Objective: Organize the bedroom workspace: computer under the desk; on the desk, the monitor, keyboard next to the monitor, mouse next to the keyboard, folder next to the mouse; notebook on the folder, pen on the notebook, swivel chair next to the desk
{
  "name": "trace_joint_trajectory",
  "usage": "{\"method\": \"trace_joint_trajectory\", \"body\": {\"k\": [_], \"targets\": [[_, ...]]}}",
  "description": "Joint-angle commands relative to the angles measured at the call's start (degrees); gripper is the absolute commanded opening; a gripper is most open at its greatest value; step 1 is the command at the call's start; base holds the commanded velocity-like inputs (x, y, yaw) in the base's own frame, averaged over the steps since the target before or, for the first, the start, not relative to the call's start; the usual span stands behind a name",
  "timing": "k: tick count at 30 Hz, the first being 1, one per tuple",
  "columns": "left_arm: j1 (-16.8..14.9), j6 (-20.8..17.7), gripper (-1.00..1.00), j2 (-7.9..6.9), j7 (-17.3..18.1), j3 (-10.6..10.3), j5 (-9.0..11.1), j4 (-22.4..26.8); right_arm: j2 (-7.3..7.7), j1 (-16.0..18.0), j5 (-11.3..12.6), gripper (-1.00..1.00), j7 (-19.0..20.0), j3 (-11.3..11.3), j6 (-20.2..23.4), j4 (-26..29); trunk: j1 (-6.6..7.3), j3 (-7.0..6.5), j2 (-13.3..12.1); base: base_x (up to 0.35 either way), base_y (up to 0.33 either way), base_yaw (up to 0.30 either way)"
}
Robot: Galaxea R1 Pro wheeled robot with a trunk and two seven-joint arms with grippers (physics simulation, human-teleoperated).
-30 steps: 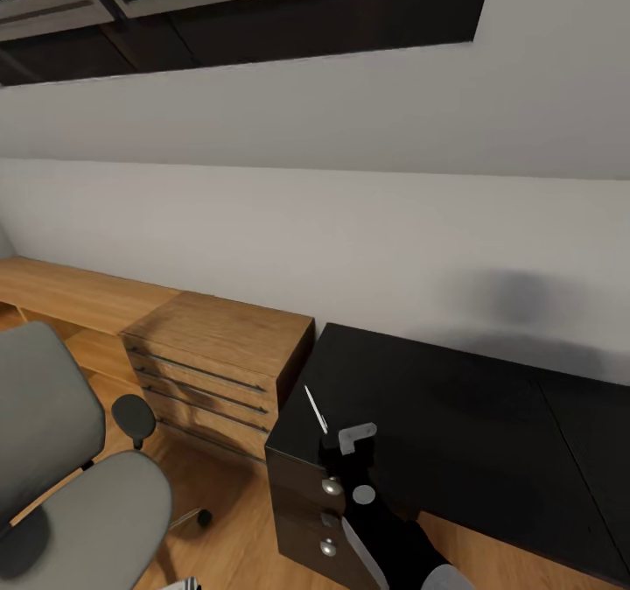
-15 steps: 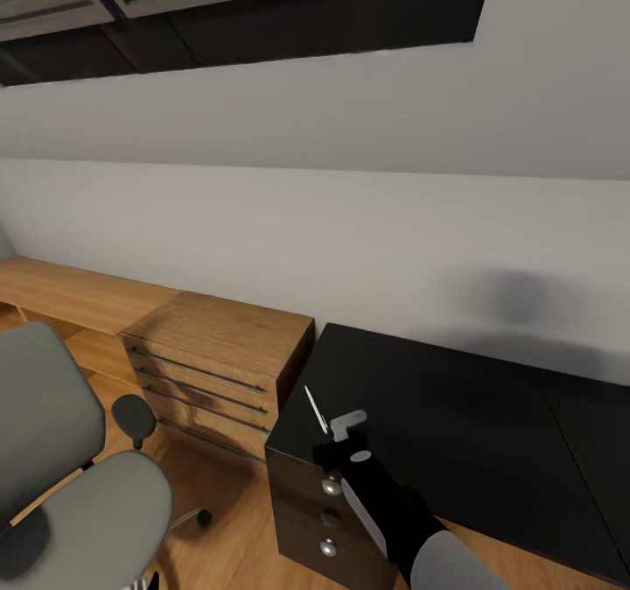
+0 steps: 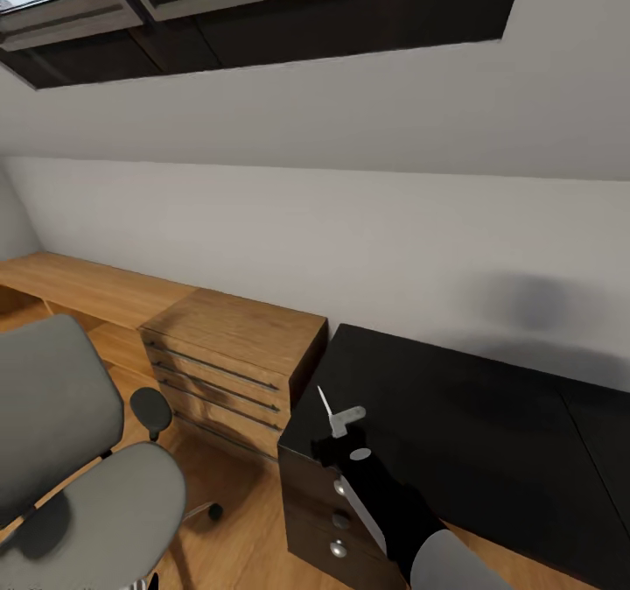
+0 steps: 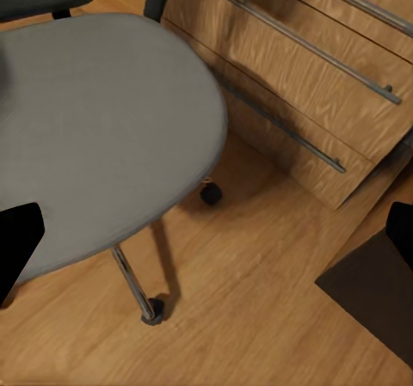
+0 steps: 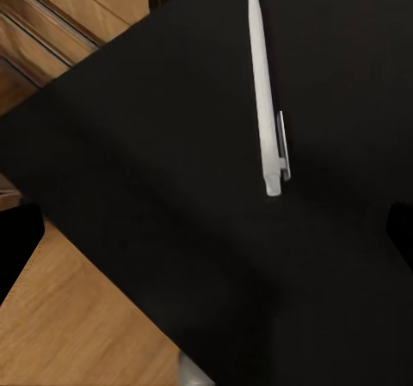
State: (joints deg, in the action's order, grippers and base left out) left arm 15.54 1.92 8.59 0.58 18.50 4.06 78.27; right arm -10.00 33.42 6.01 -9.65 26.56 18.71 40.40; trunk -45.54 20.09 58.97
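The white pen [image 3: 325, 404] lies on the near left corner of the glossy black desk [image 3: 472, 415]. My right gripper [image 3: 332, 441] hovers just behind it over the desk edge. In the right wrist view the pen [image 5: 265, 94] lies a little ahead of the right gripper [image 5: 206, 240], whose dark fingertips [image 5: 17, 248] stand wide apart, open and holding nothing. The grey swivel chair [image 3: 79, 485] stands left of the desk, its seat bare. My left gripper [image 4: 206, 235] hangs open above the floor beside the chair's seat [image 4: 95, 128].
A light wooden dresser [image 3: 236, 354] with long bar handles stands between the chair and the desk, against the white wall. The desk's black drawer unit [image 3: 339, 520] with round silver knobs sits under the pen's corner. The floor is wood.
The head camera has shifted, sliding the whole scene a little right. My right gripper has moved forward and closer to the pen. The pen has stayed on the desk.
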Motion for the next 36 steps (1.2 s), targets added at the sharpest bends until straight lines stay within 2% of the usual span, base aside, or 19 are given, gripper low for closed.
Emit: {"method": "trace_joint_trajectory", "body": {"k": [1,9,15,18,21,25,36], "targets": [[0.01,0.1,1.0,0.03,0.08,0.05,0.42,0.04,0.0,0.06,0.63,1.0,-0.47,0.24,0.19,0.01,-0.01,0.06,0.04,0.0,0.0,0.045],[0.01,0.17,1.0,0.03,0.11,0.05,0.42,0.04,0.0,0.06,0.6,1.0,-0.38,0.32,0.12,-0.05,-0.01,0.06,0.04,0.013,0.0,0.012],[0.01,0.2,1.0,0.03,0.12,0.05,0.42,0.04,0.0,0.06,0.66,1.0,0.34,0.28,-0.67,-0.11,-0.01,0.06,0.04,0.189,0.0,0.001],[0.01,0.19,1.0,0.03,0.12,0.05,0.42,0.04,0.22,0.06,0.67,1.0,2.75,0.19,-2.63,-0.37,-0.01,0.06,0.04,0.175,0.0,0.0],[0.01,0.19,1.0,0.03,0.13,0.05,0.42,0.04,1.97,0.06,0.95,1.0,7.11,-0.08,-3.39,-0.53,-0.01,0.06,0.04,0.041,0.0,0.0],[0.01,0.19,1.0,0.03,0.13,0.05,0.42,0.04,2.95,0.06,1.08,1.0,10.3,-0.34,-3.53,-0.65,-0.01,0.06,0.04,0.01,0.0,0.0],[0.01,0.19,1.0,0.03,0.13,0.05,0.42,0.04,3.14,0.06,1.19,1.0,11.01,-0.54,-3.01,-0.67,-0.01,0.06,0.04,0.013,0.0,0.0]]}}
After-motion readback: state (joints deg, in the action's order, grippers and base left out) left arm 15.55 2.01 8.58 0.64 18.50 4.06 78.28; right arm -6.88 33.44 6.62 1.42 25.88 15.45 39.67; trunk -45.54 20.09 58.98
